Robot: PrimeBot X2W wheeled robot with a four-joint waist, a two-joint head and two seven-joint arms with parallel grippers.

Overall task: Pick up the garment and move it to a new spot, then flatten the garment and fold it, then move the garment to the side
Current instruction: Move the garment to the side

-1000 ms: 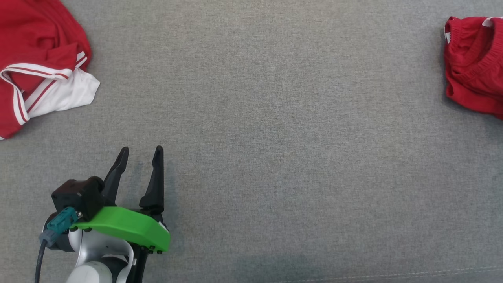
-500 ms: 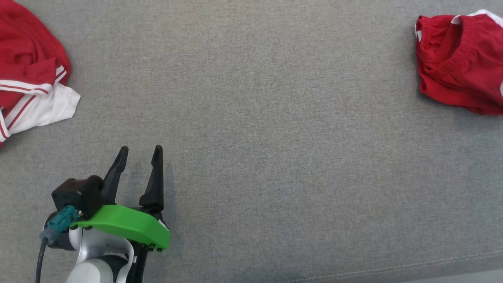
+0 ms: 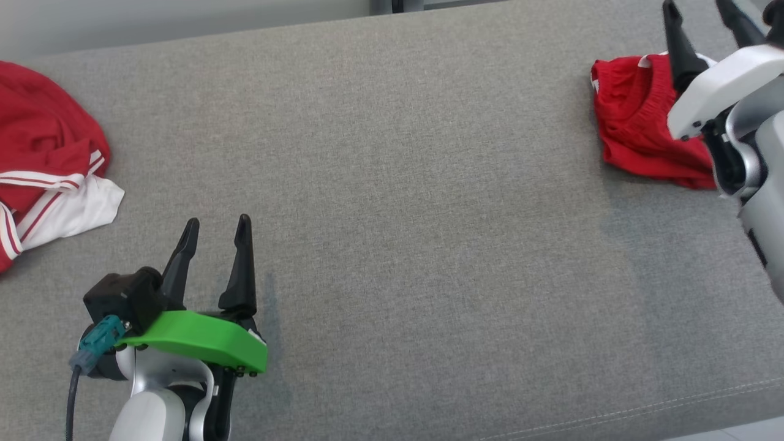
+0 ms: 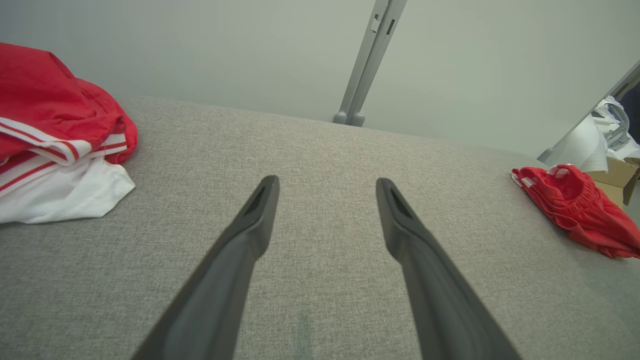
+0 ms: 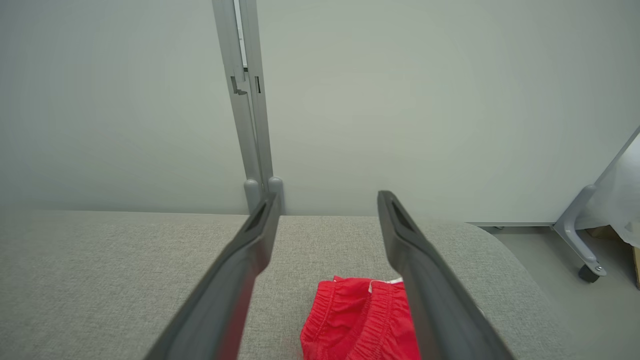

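You see the red garment (image 3: pixel 637 128) crumpled, elastic waistband showing; the right gripper (image 3: pixel 696 6) hangs above it, jaws released, holding nothing.

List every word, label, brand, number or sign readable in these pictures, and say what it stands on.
No readable text anywhere.
Small white tag at the waistband of the crumpled red elastic-waisted shorts: too small to read.
Red jersey with white striped trim: stripes, no visible lettering.
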